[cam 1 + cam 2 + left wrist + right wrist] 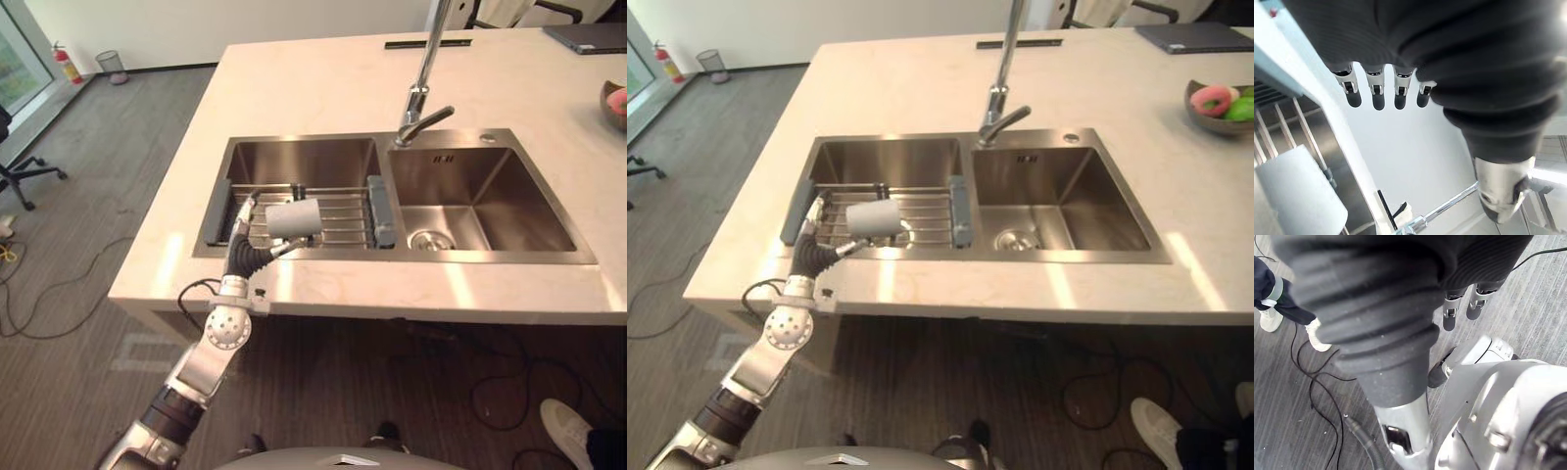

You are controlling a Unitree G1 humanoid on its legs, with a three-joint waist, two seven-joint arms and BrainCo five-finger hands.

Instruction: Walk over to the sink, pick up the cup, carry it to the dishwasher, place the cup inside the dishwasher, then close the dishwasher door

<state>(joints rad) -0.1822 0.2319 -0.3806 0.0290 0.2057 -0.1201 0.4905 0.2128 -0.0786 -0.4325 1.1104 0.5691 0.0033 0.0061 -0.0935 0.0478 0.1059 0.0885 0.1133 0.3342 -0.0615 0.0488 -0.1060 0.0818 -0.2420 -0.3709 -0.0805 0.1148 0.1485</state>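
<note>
Cup point(294, 218) lies sideways on the rack point(345, 211), so your left robot hand point(245, 233) sits open at its 8 o'clock, placed to wrap it; right robot hand point(1448, 313) hangs relaxed.

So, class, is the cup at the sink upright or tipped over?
Tipped: the cup lies on its side on the wire rack over the left basin.

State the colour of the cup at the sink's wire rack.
Plain pale grey cylindrical cup, best in left eye view.
</note>
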